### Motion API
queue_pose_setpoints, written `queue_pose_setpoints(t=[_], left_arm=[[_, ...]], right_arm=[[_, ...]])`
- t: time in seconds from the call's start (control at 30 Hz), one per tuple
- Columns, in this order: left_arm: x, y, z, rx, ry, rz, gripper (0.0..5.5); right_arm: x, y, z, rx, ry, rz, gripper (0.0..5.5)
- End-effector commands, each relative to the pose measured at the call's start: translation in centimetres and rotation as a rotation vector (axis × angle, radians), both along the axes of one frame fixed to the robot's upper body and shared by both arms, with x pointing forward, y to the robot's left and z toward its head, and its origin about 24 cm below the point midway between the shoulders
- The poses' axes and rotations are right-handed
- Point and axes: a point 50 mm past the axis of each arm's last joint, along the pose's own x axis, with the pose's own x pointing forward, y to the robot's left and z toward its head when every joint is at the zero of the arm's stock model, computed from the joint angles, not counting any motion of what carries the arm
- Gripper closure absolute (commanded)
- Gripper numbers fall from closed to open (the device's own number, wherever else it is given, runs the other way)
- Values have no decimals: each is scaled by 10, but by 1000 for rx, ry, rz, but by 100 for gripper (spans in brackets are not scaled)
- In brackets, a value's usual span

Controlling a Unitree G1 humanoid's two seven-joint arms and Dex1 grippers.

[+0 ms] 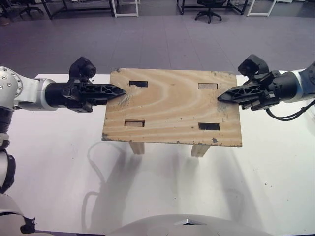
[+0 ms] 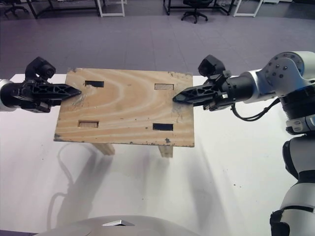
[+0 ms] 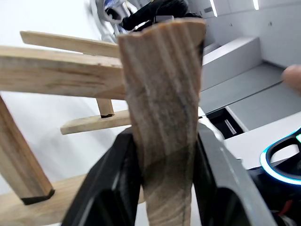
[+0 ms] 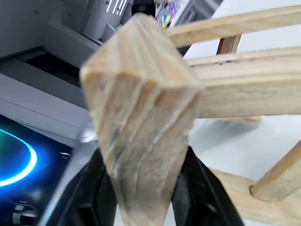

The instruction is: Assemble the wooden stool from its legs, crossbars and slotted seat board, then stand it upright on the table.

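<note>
The wooden stool stands on the white table with its slotted seat board (image 1: 172, 105) on top. Two legs (image 1: 138, 147) (image 1: 199, 150) show below the board's near edge. My left gripper (image 1: 123, 92) is shut on the board's left edge, near the far corner. My right gripper (image 1: 221, 97) is shut on the right edge. In the left wrist view the board's edge (image 3: 162, 117) sits clamped between the black fingers (image 3: 113, 183), with crossbars (image 3: 61, 75) and a leg (image 3: 19, 165) beyond. The right wrist view has the board's edge (image 4: 141, 113) between its fingers (image 4: 197, 188), with crossbars (image 4: 244, 89) behind.
The white table (image 1: 59, 162) spreads wide around the stool, with free room in front and on both sides. Beyond its far edge lies grey floor, with an office chair (image 1: 207, 10) and table frames far back.
</note>
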Motion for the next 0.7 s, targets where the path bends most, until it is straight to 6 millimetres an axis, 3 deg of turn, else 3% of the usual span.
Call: queue_pose_setpoints(t=[0.03, 0.07, 0.13, 0.2, 0.4, 0.43, 0.53, 0.6, 0.63, 0.7], left_arm=[[-15, 5, 12, -120, 161, -71, 419], [-13, 4, 1, -82, 191, -53, 419], [-7, 3, -24, 11, 250, 3, 419], [2, 2, -38, 50, 245, 70, 364], [-2, 23, -64, 135, 190, 298, 261], [-4, 36, -63, 152, 178, 373, 242], [-6, 68, -21, 96, 18, 534, 186], [-5, 80, -9, 84, -149, 654, 167], [-4, 85, -16, 146, -246, 733, 167], [-7, 90, -69, 474, -461, 935, 167]], right_arm=[[-9, 6, 21, 198, 147, 65, 416], [-8, -1, 8, 168, 174, 17, 416], [-12, -13, -17, 103, 218, -64, 364], [-16, -23, -39, 44, 224, -156, 319], [-22, -33, -65, -45, 91, -372, 203], [-21, -42, -66, -66, 48, -463, 183], [-21, -90, -56, -66, -174, -886, 141], [-19, -102, -55, -117, -415, -1096, 141], [-17, -104, -61, -178, -529, -1182, 141], [-4, -103, -98, -399, -708, -1360, 141]])
